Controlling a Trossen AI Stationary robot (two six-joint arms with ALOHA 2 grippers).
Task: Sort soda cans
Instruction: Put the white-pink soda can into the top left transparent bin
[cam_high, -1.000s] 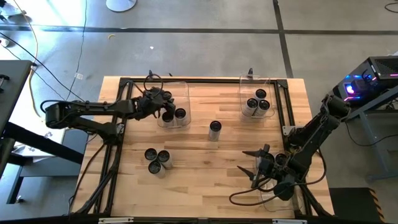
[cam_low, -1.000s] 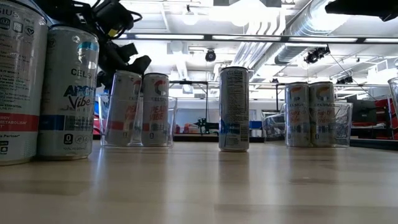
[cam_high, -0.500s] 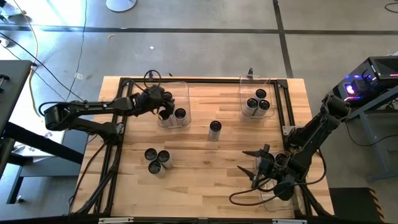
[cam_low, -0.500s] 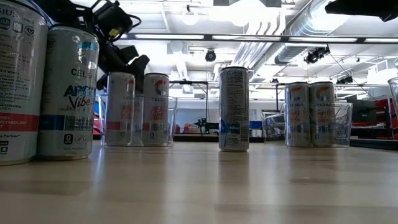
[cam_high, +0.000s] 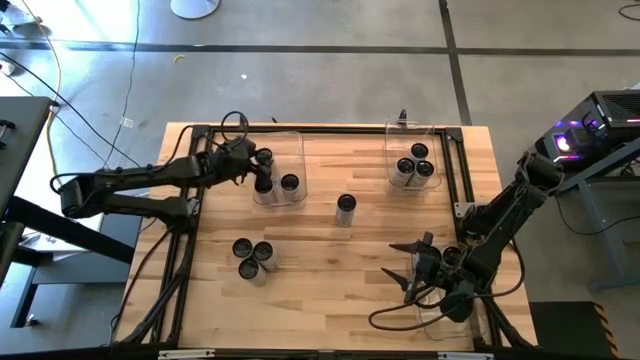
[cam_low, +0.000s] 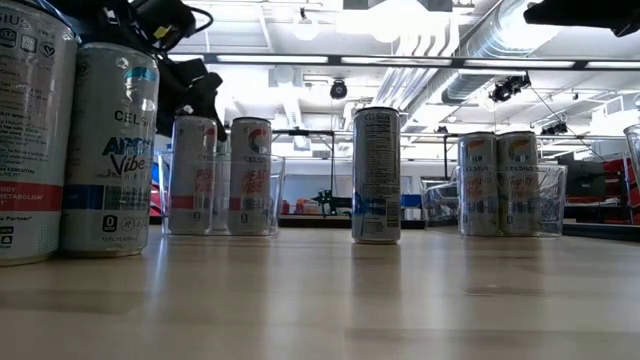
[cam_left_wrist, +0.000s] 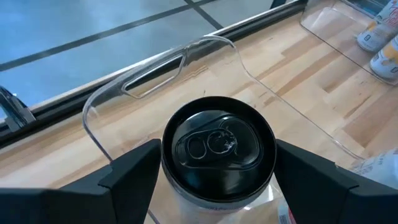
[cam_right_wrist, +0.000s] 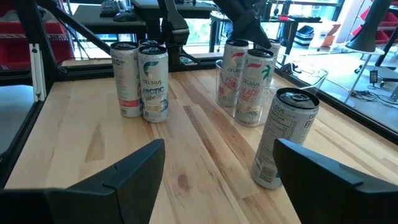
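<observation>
Left tool (cam_high: 252, 172): hovered at the left bin (cam_high: 297, 140) by the bench's far-left corner, fingers (cam_left_wrist: 130, 174) spread on either side of a can (cam_high: 265, 160), its dark top (cam_left_wrist: 217, 144) between them with no visible gap. Nothing was pinched; judged, the tool stood just wide enough to clear the can.

Left bin: clear plastic, holding three cans, the straddled one and two others near it. In the low view two showed red lettering (cam_low: 250, 175), so this bin was probably meant for that flavour.

Right tool (cam_high: 412, 268): waited near the bench's near-right corner, fingers (cam_right_wrist: 134, 171) spread and empty, aimed across the bench at the loose cans.

Right bin (cam_high: 392, 140): by the far-right corner, holding three cans (cam_high: 415, 165) packed close, touching or nearly so.

Lone can (cam_high: 346, 205): upright on the open bench near the middle, between the two bins and well apart from both; not yet sorted.

Cluster (cam_high: 253, 254): three cans standing together toward the near-left part of the bench, outside any bin; at least one read blue "Arctic Vibe" (cam_low: 120, 150), unlike the binned ones.

Progress: judged partway, at least six cans binned and four still loose.

Risk: judged, the spread left fingers sat close to the bin's wall and a neighbouring can, so a careless move could knock either.
</observation>
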